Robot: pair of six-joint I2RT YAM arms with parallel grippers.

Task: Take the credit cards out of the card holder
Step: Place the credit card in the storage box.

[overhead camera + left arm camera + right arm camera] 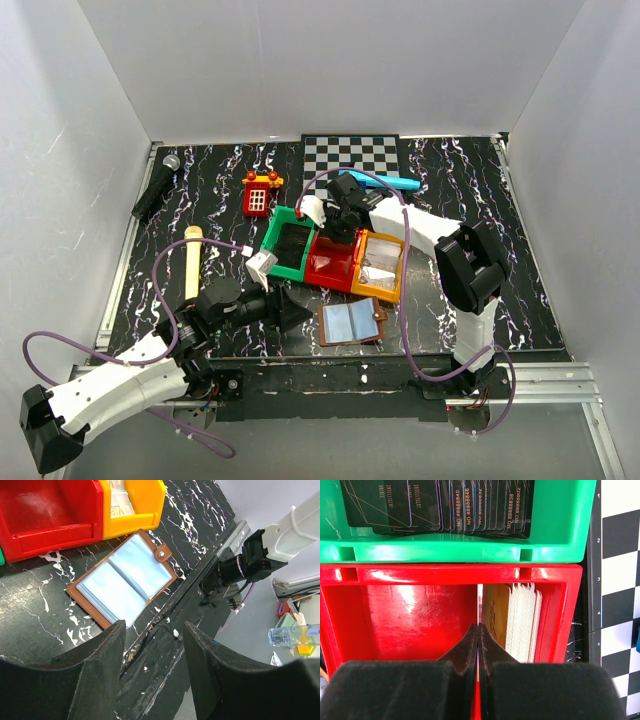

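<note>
Holder (352, 322) open flat on surface, lower centre of top view, below orange bin (378, 265). Left pincer (153, 627) spread, hovering just left of it. Right pincer (478, 627) pressed onto thin card (479, 605), edge-on over red bin (420, 572). Handling guess: light, stiff, slick, so pinch exposed edge; holder likely slides, pin it.

I'm looking into a plain white booth: the back wall (340, 60), the left wall (60, 150) and the right wall (590, 150) are bare panels closing in the worktop (480, 180) on three sides. The worktop is black with white marble-like veins. A pale metal rail (560, 385) runs along its near edge, with another down the left side. The light is soft and even, with no hard shadows. Past the near edge, the left wrist camera shows grey floor (240, 630) and some small, blurred clutter.
</note>
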